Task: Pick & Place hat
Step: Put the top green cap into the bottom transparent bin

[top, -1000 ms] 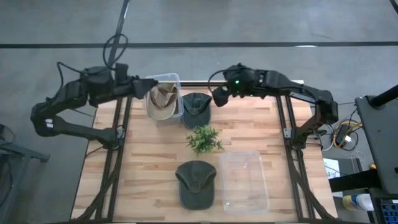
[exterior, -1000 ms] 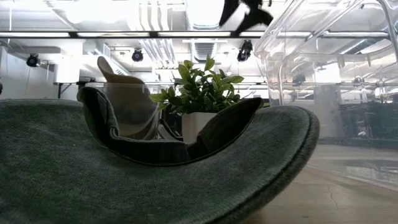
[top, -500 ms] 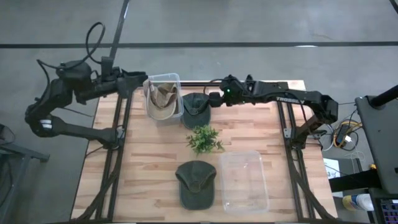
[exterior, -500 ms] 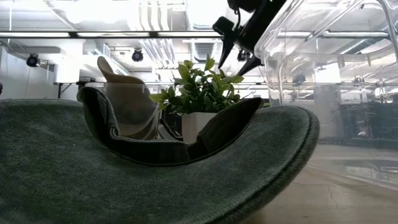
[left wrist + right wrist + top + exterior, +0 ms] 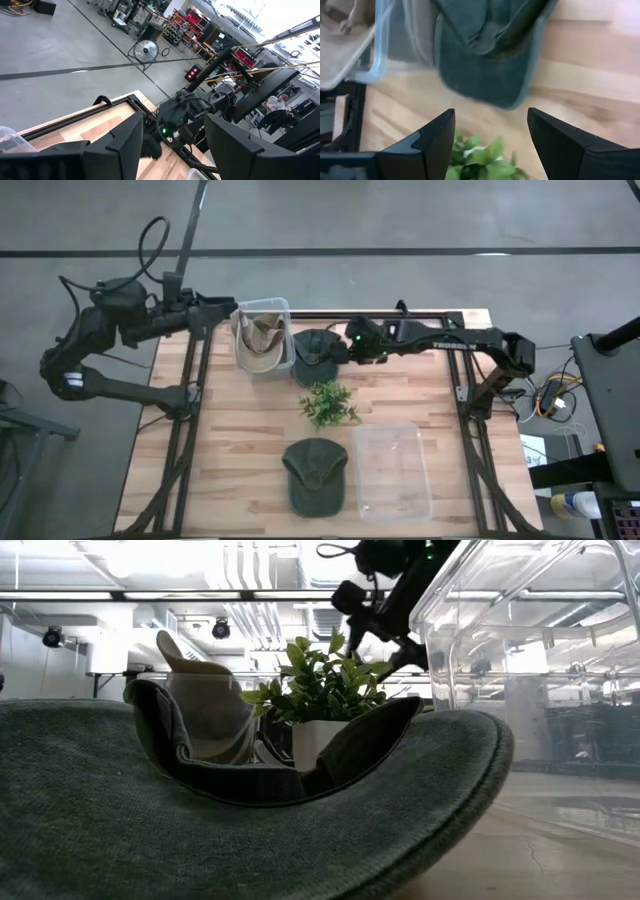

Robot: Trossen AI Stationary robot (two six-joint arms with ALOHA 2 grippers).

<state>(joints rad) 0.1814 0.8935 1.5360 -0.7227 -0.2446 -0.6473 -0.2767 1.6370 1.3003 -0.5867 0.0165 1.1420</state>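
Right jaws spread wide, nothing between them; left jaws also parted and empty, as far as I can read from that wrist view.

Wooden table, slatted top. I note these from largest down:

- Clear bin at the near right of the table, nothing in it.
- Second clear bin at the far left edge, a tan hat lying in it.
- Green cap near the front edge, just left of the empty bin; it fills the low view.
- Second green cap at the far side, touching the tan hat's bin.
- Small potted plant mid-table, between the two caps.

Right gripper is still well above the table, coming down near the far cap's right edge; I see the cap directly ahead of its fingers. Left gripper hangs off the table's far left corner, beside the tan hat's bin.
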